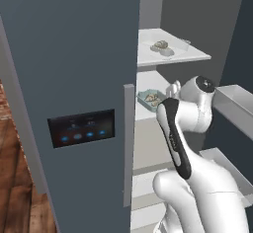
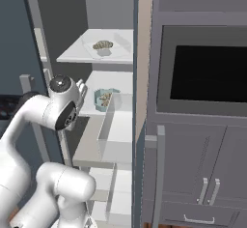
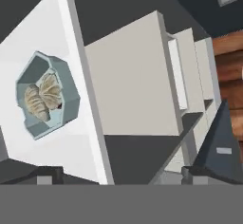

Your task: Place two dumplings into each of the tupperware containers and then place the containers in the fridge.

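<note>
The fridge (image 1: 74,54) stands open, with white shelves inside. On its upper shelf lies the larger whitish tupperware container (image 1: 170,53) (image 2: 118,41) with dumplings (image 1: 160,45) (image 2: 102,45) in it. One shelf down sits the smaller teal container (image 1: 144,97) (image 2: 99,101) (image 3: 66,83), holding two dumplings (image 1: 153,99) (image 2: 106,96) (image 3: 42,97). My gripper (image 1: 174,86) (image 2: 82,89) (image 3: 128,171) hovers just in front of that middle shelf, apart from the teal container. It is open and holds nothing.
The open fridge door with its white bins (image 1: 237,103) (image 2: 111,130) stands close beside my arm. The fridge's shut left door carries a black panel with blue lights (image 1: 81,127) and a long handle (image 1: 128,143). A dark oven front (image 2: 207,72) and grey cabinets (image 2: 202,174) stand to the right.
</note>
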Tool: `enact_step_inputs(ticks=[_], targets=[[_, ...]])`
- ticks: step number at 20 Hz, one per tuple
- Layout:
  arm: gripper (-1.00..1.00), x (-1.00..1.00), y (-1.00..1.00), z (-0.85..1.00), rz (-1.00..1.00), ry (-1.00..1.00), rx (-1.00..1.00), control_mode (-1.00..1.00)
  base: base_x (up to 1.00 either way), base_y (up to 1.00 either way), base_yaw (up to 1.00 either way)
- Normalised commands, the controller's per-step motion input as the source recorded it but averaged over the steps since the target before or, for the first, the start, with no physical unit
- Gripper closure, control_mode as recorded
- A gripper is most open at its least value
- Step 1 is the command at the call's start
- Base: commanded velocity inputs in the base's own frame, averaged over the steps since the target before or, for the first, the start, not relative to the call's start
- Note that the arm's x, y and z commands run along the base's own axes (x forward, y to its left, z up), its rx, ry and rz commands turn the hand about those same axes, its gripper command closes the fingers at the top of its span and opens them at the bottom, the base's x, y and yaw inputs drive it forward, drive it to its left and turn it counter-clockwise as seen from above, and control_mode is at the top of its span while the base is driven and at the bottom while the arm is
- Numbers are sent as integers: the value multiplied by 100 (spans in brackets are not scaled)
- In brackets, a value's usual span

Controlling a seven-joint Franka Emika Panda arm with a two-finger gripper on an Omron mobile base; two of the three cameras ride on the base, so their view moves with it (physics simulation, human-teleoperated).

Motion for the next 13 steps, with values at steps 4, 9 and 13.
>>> enact_step_inputs(ticks=[4,9,13], targets=[[-100,-100,0,53,0,28,0,-100,0,0,0],[-100,-67,0,66,-5,28,0,-100,0,0,0],[-100,-85,-3,21,-8,15,0,-100,0,0,0]])
